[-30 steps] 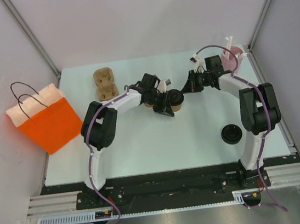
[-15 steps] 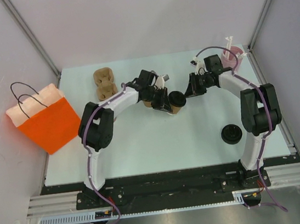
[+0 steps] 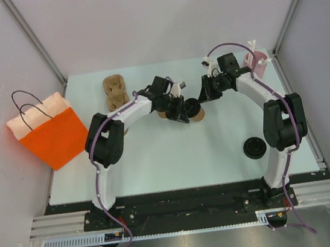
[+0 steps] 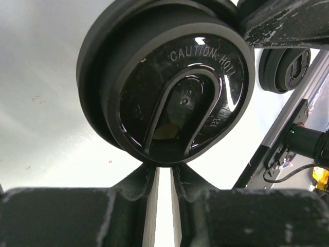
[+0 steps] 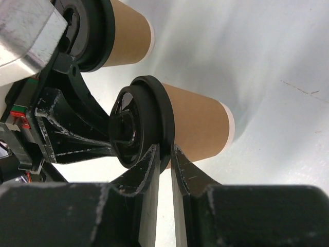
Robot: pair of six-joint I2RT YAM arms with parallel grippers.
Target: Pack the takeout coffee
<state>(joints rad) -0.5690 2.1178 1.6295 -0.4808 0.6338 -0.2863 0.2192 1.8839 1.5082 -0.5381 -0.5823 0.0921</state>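
**Occlusion notes: two cups, mid-table**

Overhead: the left gripper (image 3: 183, 112) covers most of the second cup (image 3: 163, 115); only a tan sliver shows.

Left wrist: the first lid (image 4: 175, 87) fills the view and hides its cup body entirely. The second lid (image 4: 281, 69) sits partly behind the gripper's dark frame. The left fingers (image 4: 136, 182) are blurred and cut off by the bottom edge; contact with the rim cannot be told.

Right wrist: the second cup is cut off by the top edge. On the first cup (image 5: 193, 126), the lid rim dips into the slit between the right gripper (image 5: 164, 154) tips. Pinched or merely overlapping, cannot tell.
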